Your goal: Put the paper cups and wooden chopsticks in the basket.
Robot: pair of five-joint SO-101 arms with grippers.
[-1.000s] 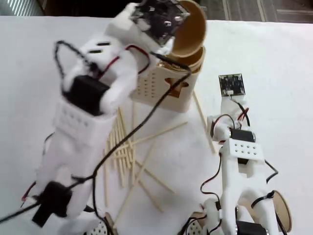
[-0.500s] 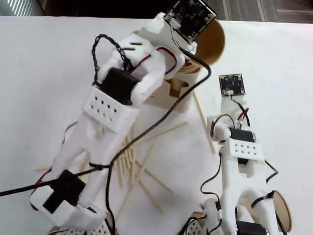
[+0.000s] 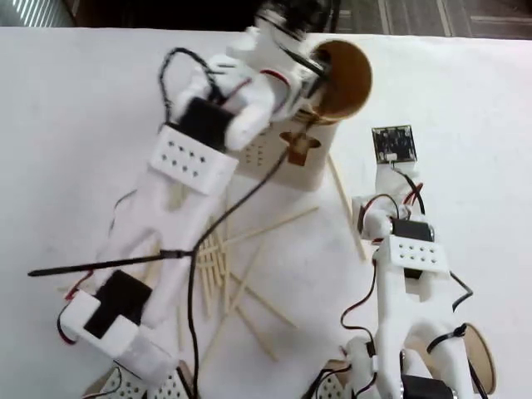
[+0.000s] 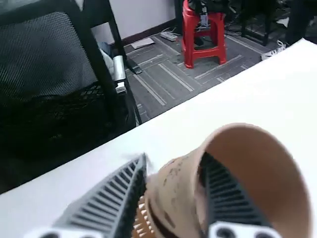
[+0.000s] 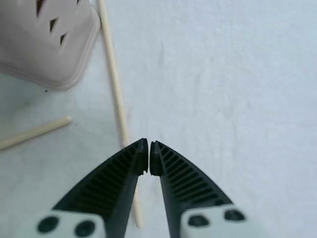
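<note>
Overhead, the white left arm (image 3: 187,162) is stretching from the lower left of the frame to the upper centre. There it is holding a brown paper cup (image 3: 345,79), tilted, at the upper right corner of the cream perforated plastic basket (image 3: 287,162). Below the basket, thin wooden chopsticks (image 3: 220,253) are lying scattered across the middle of the white table (image 3: 66,100). The white right arm (image 3: 407,258) is standing at the lower right, and a second brown paper cup (image 3: 480,357) is peeking out behind its base.

From the left wrist, the left gripper (image 4: 173,166) is clamping the wall of the brown paper cup. One black ribbed finger (image 4: 111,198) is pressing on the outside and the other is sitting inside the cup's mouth. A red stool (image 4: 203,29) is standing on the floor beyond the table.

From the right wrist, the right gripper (image 5: 149,151) is hanging over the table with its black fingers together, tips touching and nothing between them. A long chopstick (image 5: 115,94) is running past the basket's corner and passing under one finger.
</note>
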